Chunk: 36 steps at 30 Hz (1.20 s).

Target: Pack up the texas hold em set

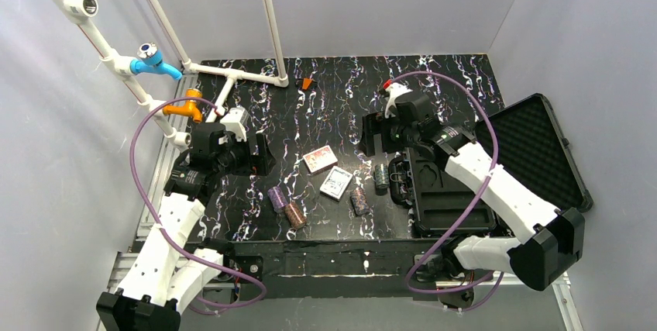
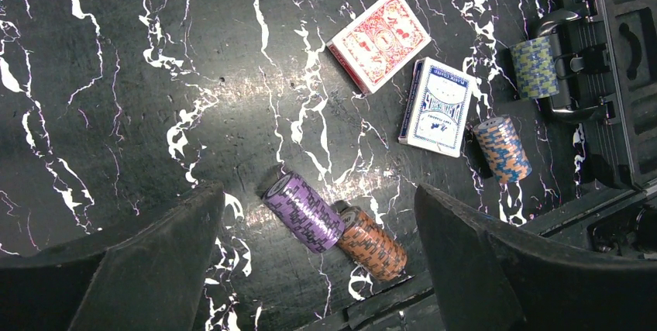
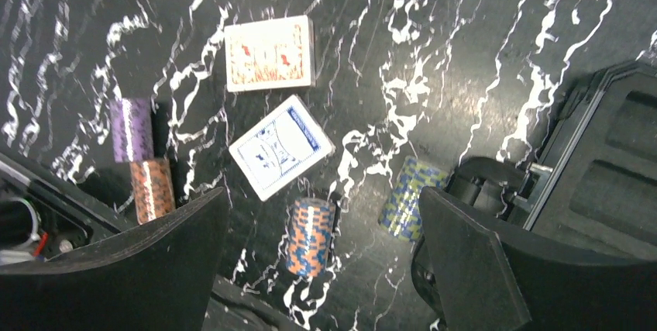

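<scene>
My left gripper (image 2: pixel 316 191) hung spread near the purple chip stack (image 2: pixel 304 212) and orange chip stack (image 2: pixel 372 243); my right gripper (image 3: pixel 321 195), also spread, hung near the blue card deck (image 3: pixel 280 147).

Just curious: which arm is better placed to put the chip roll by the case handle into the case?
Right. The open right hand hovers close to the yellow-blue chip roll and the open case, both on its side. The left hand is farther off, nearer the purple roll.
</scene>
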Tool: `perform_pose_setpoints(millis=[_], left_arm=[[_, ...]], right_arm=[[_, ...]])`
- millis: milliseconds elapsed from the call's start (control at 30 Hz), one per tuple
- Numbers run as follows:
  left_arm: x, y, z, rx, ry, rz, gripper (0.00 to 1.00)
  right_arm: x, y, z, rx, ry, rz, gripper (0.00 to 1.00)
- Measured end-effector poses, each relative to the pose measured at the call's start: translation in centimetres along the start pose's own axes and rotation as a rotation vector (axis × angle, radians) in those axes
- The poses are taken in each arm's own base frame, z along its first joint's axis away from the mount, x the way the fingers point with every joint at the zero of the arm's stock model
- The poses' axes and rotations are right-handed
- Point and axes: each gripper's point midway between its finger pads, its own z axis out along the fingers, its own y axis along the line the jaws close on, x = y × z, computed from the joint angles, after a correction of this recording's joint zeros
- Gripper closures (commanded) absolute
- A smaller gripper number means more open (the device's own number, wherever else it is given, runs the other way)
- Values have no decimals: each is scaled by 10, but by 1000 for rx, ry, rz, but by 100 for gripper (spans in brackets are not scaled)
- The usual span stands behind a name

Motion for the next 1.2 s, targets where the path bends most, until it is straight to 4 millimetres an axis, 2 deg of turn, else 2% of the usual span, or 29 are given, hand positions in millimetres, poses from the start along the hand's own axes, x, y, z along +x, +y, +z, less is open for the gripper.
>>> perform_pose_setpoints(millis=[200, 433, 767, 1067, 1200], left_arm=[[1, 0, 1, -2, 6, -1, 9], [2, 0, 1, -6, 10, 1, 9], [2, 1, 1, -15, 9, 5, 9], [1, 3, -1, -32, -4, 13, 9], [1, 2, -1, -31, -3, 17, 10]], right_arm=[[25, 1, 2, 6, 92, -31, 0], [42, 11, 8, -8, 155, -57, 0], [83, 28, 34, 7, 302, -108, 0], [115, 31, 47, 69, 407, -126, 0], [123, 31, 51, 91, 429, -136, 9]])
